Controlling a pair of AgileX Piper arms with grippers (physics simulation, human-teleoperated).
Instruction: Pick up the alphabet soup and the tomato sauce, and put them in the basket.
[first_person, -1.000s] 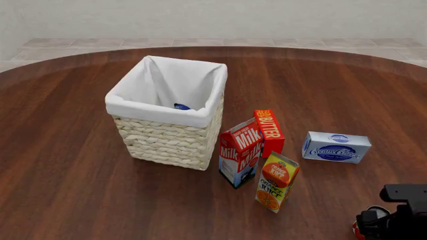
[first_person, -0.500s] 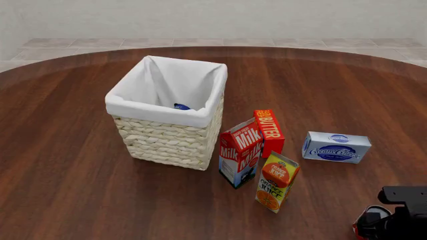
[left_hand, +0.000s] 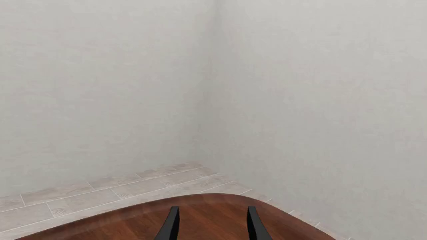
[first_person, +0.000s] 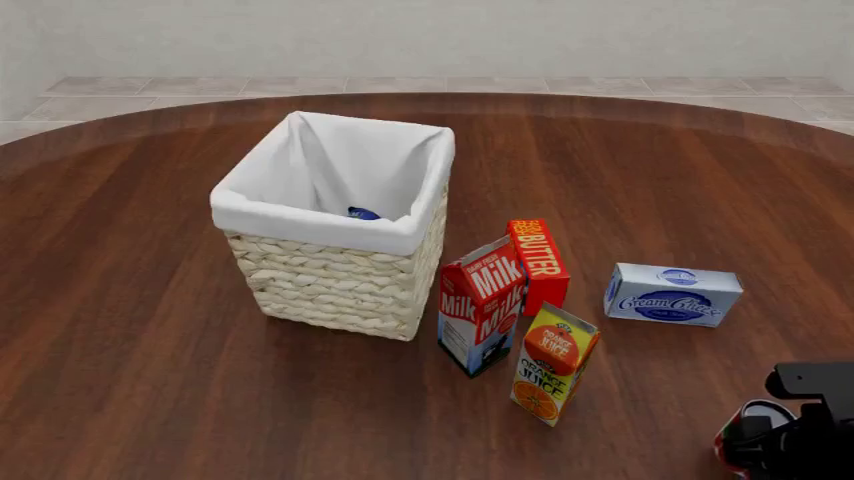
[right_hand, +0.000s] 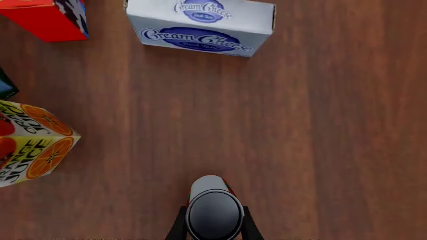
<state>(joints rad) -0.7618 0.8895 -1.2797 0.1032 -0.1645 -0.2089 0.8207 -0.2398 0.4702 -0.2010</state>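
Note:
The tomato sauce (right_hand: 213, 212) is a small can with a pale top and a sliver of red side, held between the fingers of my right gripper (right_hand: 213, 231), which press against its sides. In the front view the can (first_person: 730, 447) shows red under the right gripper (first_person: 763, 445) at the bottom right corner. The alphabet soup (first_person: 362, 213) shows only its blue lid, down inside the basket (first_person: 334, 285). My left gripper (left_hand: 212, 227) is open and empty, facing a wall corner over the table's edge; it is out of the front view.
A milk carton (first_person: 479, 305), a red butter box (first_person: 538, 262) and an orange juice carton (first_person: 554, 362) stand right of the basket. A cream cheese box (first_person: 671, 294) lies further right. The wrist view shows the cream cheese (right_hand: 200, 27) and the juice (right_hand: 30, 145) beyond the can.
My right arm has shifted slightly right in the front view, and the red can under it has moved along with it. Nothing else has moved.

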